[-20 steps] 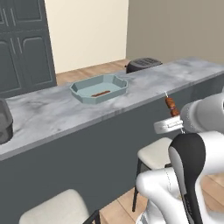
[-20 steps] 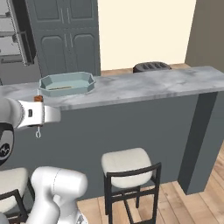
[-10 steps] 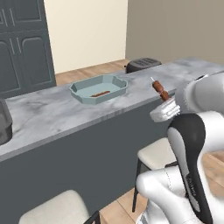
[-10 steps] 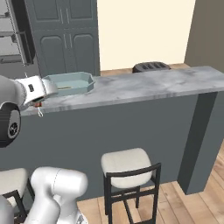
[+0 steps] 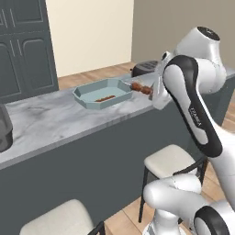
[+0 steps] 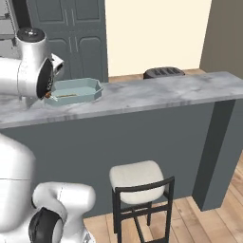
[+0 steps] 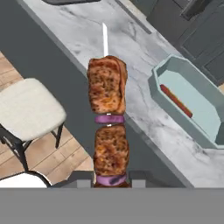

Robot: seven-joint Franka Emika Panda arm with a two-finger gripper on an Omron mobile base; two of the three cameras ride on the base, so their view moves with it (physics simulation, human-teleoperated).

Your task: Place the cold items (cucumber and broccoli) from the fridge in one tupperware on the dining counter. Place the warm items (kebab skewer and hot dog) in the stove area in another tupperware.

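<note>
One tupperware (image 5: 103,92), pale teal and shallow, sits on the grey marble desk (image 5: 50,120) with a hot dog (image 5: 105,98) lying along its floor. At the far left edge of the left base view a dark rounded appliance (image 5: 4,128) stands on the same surface; what it is cannot be told. Just right of the container, the kebab skewer (image 5: 141,88) hangs in the air above the desk's near edge, its brown meat chunks close beside the tupperware's right rim but not over the inside. The end effector (image 5: 155,94) is clamped on the skewer's end, with the white arm arching up behind it. Farther right and behind, a dark toaster (image 5: 143,68) rests at the back of the desk.

Seen along the hand, the kebab skewer (image 7: 107,127) runs straight up from between the two dark fingertips (image 7: 79,179), showing two browned chunks with purple onion slices between and below them and a pale bare tip above. The tupperware (image 7: 187,100) lies to the right there, clear of the skewer, the hot dog (image 7: 176,100) inside it. A cream-cushioned stool (image 7: 27,109) stands on the wooden floor (image 7: 57,159) below the desk's front.

In the right base view the tupperware (image 6: 76,90) shows just beside the arm, and the toaster (image 6: 163,72) stands well to its right.
</note>
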